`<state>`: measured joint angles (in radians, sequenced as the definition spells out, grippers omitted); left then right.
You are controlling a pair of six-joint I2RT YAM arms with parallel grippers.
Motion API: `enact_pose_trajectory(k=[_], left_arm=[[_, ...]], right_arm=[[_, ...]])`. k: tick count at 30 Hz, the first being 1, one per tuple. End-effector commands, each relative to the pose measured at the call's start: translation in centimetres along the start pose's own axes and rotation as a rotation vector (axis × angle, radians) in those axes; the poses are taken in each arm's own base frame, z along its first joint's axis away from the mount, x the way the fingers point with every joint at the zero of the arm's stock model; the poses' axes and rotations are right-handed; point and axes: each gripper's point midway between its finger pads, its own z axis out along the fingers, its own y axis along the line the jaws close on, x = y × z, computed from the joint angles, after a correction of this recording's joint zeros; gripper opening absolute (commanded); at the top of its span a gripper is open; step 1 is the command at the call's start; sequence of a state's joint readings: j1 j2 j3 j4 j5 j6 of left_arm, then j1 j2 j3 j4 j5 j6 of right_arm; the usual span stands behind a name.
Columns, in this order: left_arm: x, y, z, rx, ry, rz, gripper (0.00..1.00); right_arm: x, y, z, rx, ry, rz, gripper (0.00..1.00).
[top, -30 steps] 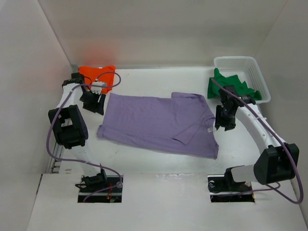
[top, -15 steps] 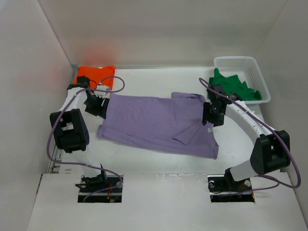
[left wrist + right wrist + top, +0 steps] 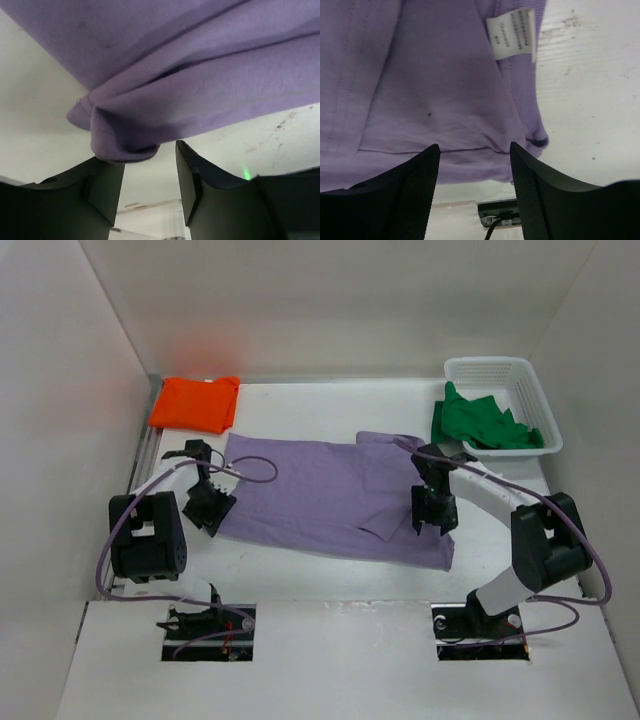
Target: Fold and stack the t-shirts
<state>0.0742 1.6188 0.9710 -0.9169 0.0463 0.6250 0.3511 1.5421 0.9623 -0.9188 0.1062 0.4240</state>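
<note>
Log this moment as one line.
lavender t-shirt: laid out; left end effector: open at its near-left corner; right end effector: open over its tag; orange t-shirt: folded, far-left; green t-shirt: at basket

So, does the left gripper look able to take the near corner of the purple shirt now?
Probably yes. The left gripper has its jaws apart, and the bunched corner of the purple shirt lies just ahead of the gap, with nothing between.

spread t-shirt (image 3: 320, 490) mid-table between left gripper (image 3: 210, 520) and right gripper (image 3: 433, 525), folded t-shirt (image 3: 195, 403) far left, bunched t-shirt (image 3: 485, 425) in far-right basket (image 3: 487, 361)
</note>
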Motion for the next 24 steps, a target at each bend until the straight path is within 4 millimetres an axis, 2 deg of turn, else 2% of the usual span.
enact_pose_trajectory(k=[1,3,6,8,10,12,15,19,22,24], left_arm=[[-0.2,0.7,-2.1,-0.091,-0.040,0.061,0.42],[-0.5,0.5,-3.5,-0.090,-0.073,0.078,0.48],[-2.3,1.3,-6.3,-0.083,-0.181,0.046,0.54],[-3.7,1.7,-7.7,-0.063,-0.259,0.012,0.57],[-5.0,2.4,-8.6,-0.034,-0.321,-0.035,0.59],[-5.9,2.7,-8.2,0.007,-0.333,-0.089,0.59],[-6.2,2.6,-6.3,0.071,-0.288,-0.157,0.58],[-5.8,2.6,-3.9,0.115,-0.221,-0.213,0.55],[-5.7,2.5,-3.2,0.134,-0.208,-0.227,0.55],[-5.6,2.1,-3.0,0.147,-0.201,-0.227,0.53]], right_arm=[[-2.6,1.1,-0.9,-0.011,-0.104,-0.006,0.62],[-4.7,2.1,-2.3,-0.054,-0.179,0.009,0.61],[-8.5,3.8,-4.4,-0.114,-0.298,0.038,0.58],[-11.0,4.2,-4.9,-0.138,-0.364,0.076,0.57],[-13.3,3.8,-4.7,-0.153,-0.393,0.135,0.57],[-14.8,3.4,-3.9,-0.155,-0.396,0.168,0.56],[-16.0,3.4,-2.6,-0.139,-0.371,0.170,0.58],[-16.2,3.4,-0.7,-0.123,-0.328,0.168,0.59],[-15.7,3.9,0.7,-0.132,-0.282,0.159,0.58],[-15.5,4.2,1.3,-0.142,-0.259,0.155,0.54]])
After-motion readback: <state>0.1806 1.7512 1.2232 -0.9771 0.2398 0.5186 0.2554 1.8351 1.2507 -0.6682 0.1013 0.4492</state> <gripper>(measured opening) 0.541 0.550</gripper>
